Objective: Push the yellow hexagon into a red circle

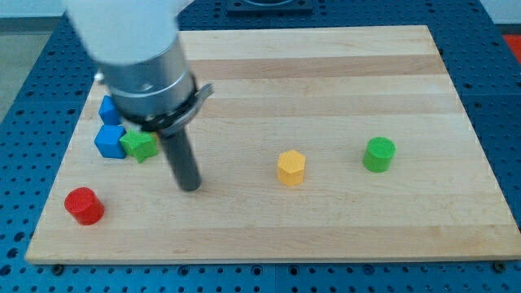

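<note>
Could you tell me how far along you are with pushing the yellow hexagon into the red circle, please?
Nothing looks done yet: the yellow hexagon sits mid-board, far from the red circle near the view's bottom left. In hand: my tip rests between them, left of the hexagon and not touching it. Left: get to the hexagon's right side and push it leftward across the board to the circle.

No readable text, labels or numbers appear anywhere, as far as visible.
</note>
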{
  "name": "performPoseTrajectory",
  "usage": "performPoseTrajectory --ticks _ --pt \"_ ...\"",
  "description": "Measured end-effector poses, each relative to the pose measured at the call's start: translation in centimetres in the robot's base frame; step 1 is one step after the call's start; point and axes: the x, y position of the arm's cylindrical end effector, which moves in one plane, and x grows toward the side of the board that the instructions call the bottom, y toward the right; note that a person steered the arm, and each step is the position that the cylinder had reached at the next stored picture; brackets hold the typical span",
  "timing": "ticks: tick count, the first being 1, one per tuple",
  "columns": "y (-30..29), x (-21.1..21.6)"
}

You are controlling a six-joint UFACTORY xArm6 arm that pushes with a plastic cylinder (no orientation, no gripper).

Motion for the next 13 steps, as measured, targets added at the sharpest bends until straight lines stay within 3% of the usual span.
performPoseTrajectory --ticks 2,3,5,9,10,11,13 --pt "6.9 -7.5" --pt "14.7 -7.2" --pt "16.4 -5.3" --pt "11.1 4.0" --pt "11.0 4.4" --pt "14.7 4.0" --pt "17.0 10.4"
